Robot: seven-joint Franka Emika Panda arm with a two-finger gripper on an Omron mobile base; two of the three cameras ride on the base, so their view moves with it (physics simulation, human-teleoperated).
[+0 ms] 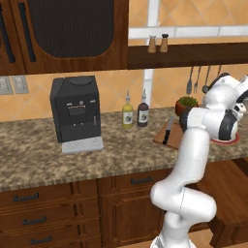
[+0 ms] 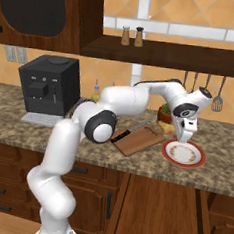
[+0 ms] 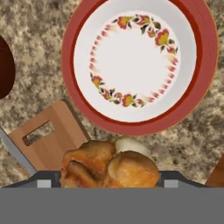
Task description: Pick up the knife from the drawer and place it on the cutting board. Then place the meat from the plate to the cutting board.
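**A:** What's closest in?

**B:** The meat (image 3: 109, 166), a browned roast piece. It is off the plate (image 3: 70, 57) and raised just past its rim. The gripper (image 3: 107, 183) is pinching it, with one dark finger tip against each side.

**A:** And the plate itself?

**B:** It is bare, showing a white middle, a ring of flowers and a red rim. From the right base view the gripper (image 2: 185, 139) points down over the plate's (image 2: 166, 152) back edge.

**A:** Where is the board?

**B:** The cutting board (image 2: 139, 141) lies flat on the counter just beside the plate, and its handle cut-out is at the end nearest the plate. The knife (image 2: 127, 132) lies on the board along the side away from the plate, with its dark handle toward the counter's front.

**A:** Anything farther off?

**B:** A plant pot (image 2: 164, 113) stands behind the plate near the wall. The coffee machine (image 2: 49, 85) is well apart from the plate, beyond the board.
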